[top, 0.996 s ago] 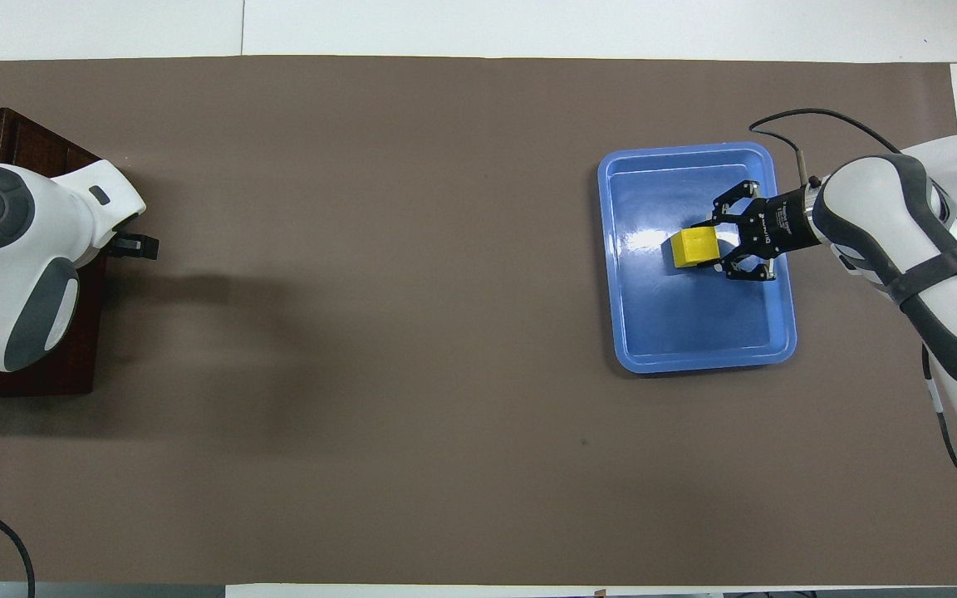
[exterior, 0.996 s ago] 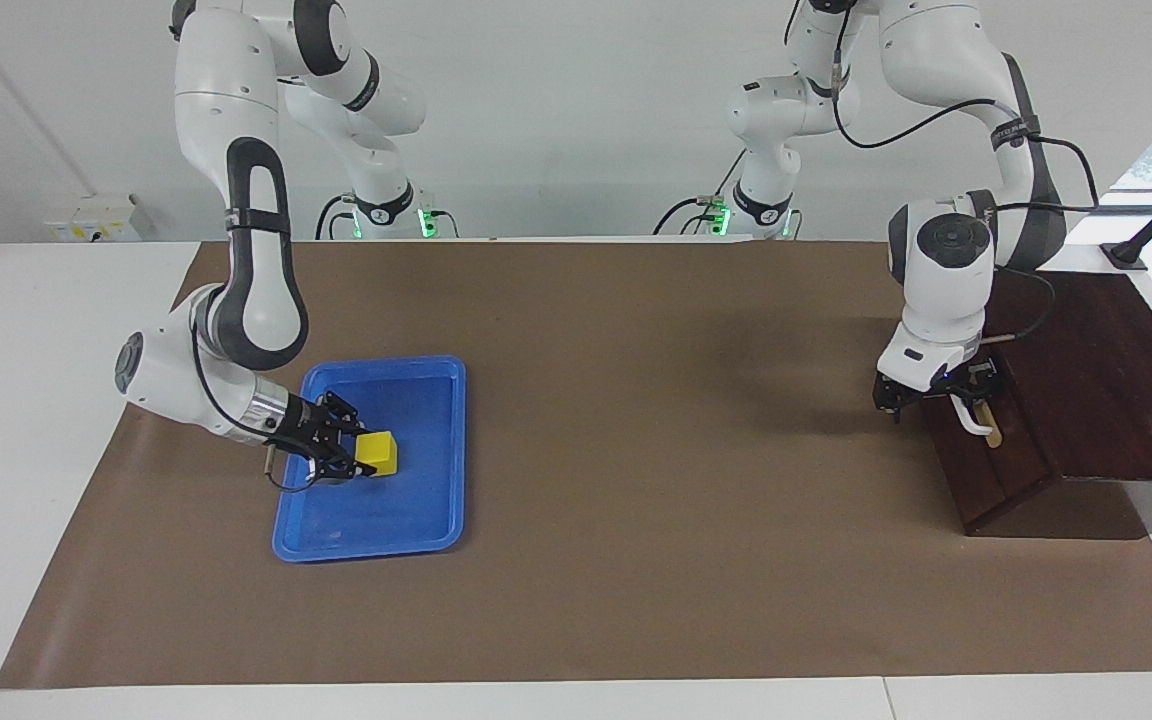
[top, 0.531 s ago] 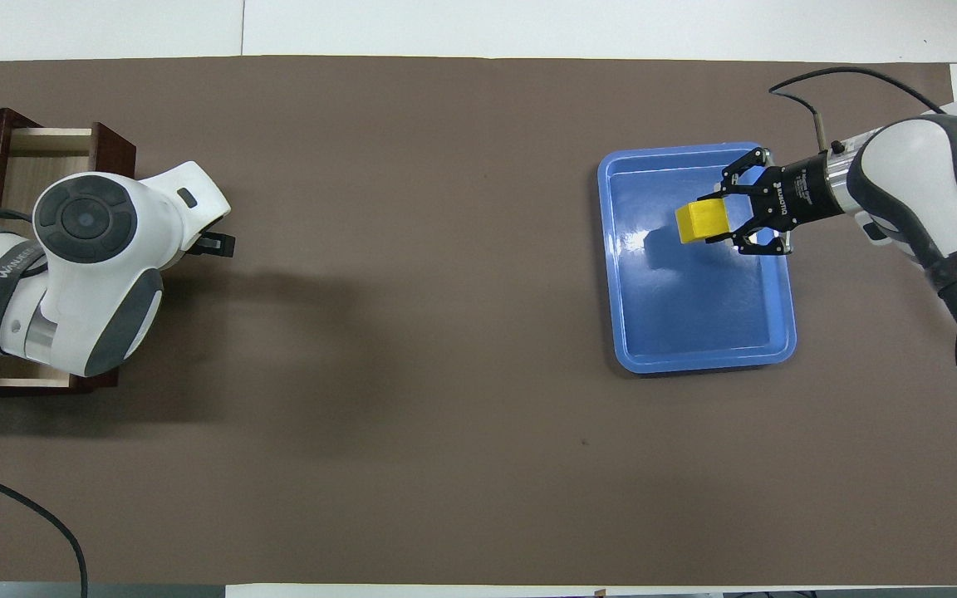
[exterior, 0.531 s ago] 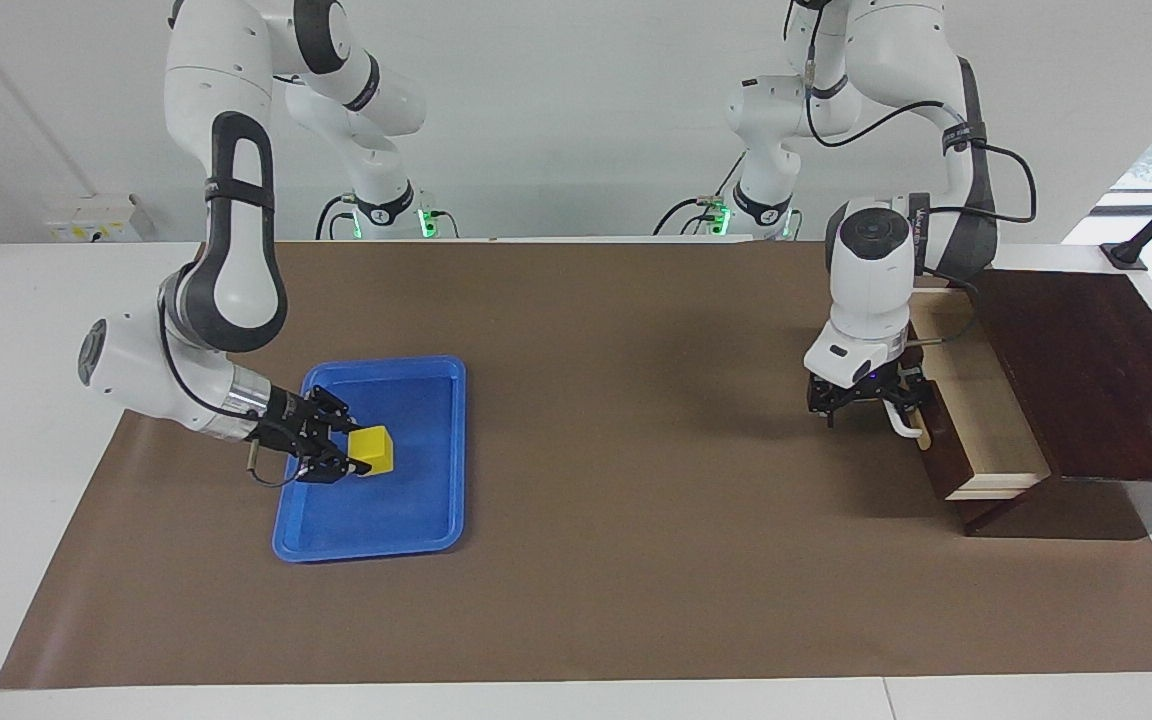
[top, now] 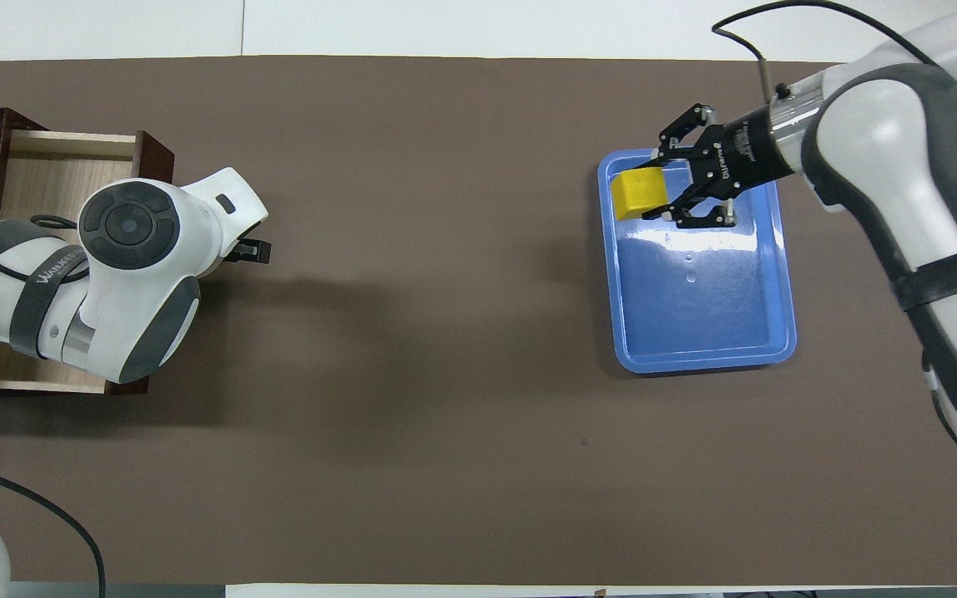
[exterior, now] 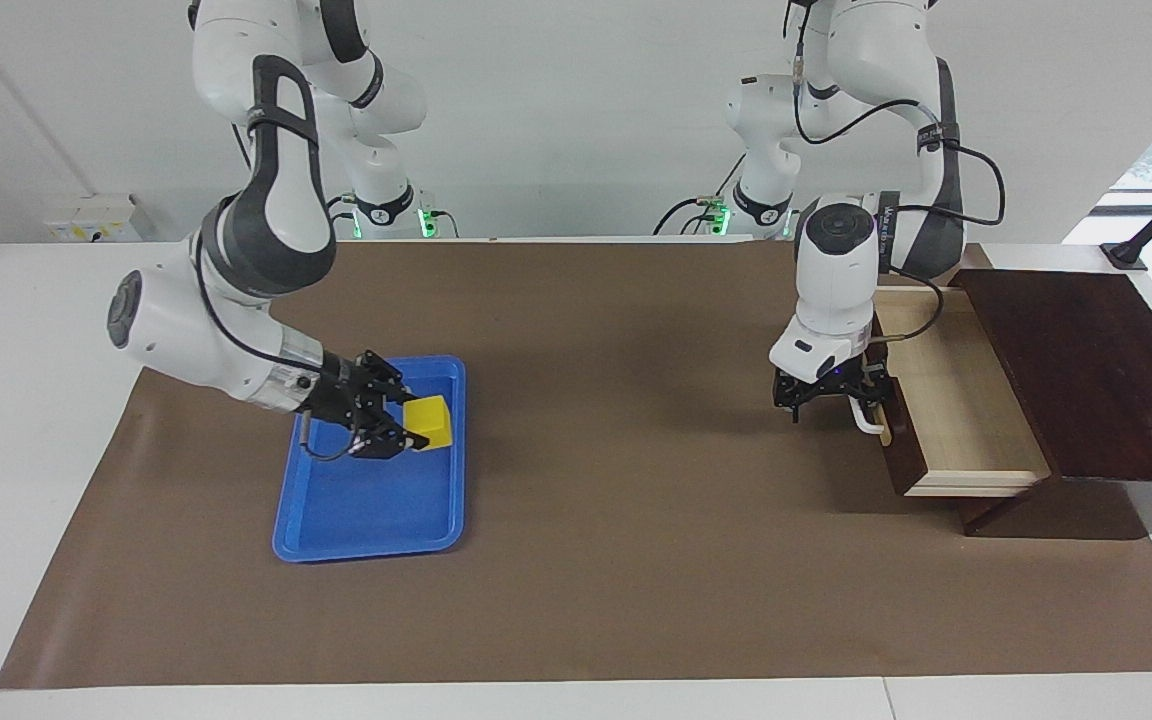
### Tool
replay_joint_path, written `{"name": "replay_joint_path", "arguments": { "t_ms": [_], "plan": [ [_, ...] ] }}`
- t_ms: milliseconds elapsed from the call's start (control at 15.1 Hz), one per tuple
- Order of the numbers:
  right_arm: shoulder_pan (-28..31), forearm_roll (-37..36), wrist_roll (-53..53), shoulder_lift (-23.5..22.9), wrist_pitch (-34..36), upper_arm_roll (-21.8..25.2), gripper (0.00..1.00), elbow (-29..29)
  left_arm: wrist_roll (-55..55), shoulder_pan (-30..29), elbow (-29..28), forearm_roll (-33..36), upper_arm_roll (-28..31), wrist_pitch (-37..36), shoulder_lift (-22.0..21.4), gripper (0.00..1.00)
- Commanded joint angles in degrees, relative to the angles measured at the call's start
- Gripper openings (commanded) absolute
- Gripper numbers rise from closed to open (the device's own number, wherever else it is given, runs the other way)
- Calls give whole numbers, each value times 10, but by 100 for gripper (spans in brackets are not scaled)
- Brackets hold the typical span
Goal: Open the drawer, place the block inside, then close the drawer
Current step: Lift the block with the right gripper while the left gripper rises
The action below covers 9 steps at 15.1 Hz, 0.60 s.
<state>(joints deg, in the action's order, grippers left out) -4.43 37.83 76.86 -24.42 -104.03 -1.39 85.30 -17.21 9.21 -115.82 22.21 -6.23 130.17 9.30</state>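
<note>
My right gripper (exterior: 414,430) is shut on the yellow block (exterior: 430,422) and holds it in the air over the blue tray (exterior: 366,510), at the tray's side toward the left arm's end. It also shows in the overhead view (top: 671,195) with the block (top: 641,193). The drawer (exterior: 956,400) of the dark brown box (exterior: 1086,370) stands pulled out, its pale wood interior empty. My left gripper (exterior: 861,405) is at the drawer's front, open at the white handle (exterior: 874,423). In the overhead view the left wrist covers most of the drawer (top: 46,178).
The blue tray (top: 703,332) holds nothing else. A brown mat (exterior: 616,560) covers the table between the tray and the box. The box stands at the left arm's end of the table.
The left gripper has pulled the drawer farther out by its handle. The right gripper has lifted the block off the tray floor and carried it toward the left arm's end.
</note>
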Motion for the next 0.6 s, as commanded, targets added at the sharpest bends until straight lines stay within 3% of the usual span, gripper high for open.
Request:
{"name": "replay_joint_path", "arguments": {
  "t_ms": [0, 266, 531],
  "plan": [
    [-42, -7, 73, -4, -27, 0, 0, -11, -6, 12, 24, -18, 3, -53, -6, 100],
    [-109, -10, 127, -4, -79, 0, 0, -10, -38, 27, 164, -97, 5, -230, 6, 100],
    [-150, -12, 144, -4, -113, 0, 0, -8, -218, 27, 173, -164, 5, -251, -2, 100]
  ]
}}
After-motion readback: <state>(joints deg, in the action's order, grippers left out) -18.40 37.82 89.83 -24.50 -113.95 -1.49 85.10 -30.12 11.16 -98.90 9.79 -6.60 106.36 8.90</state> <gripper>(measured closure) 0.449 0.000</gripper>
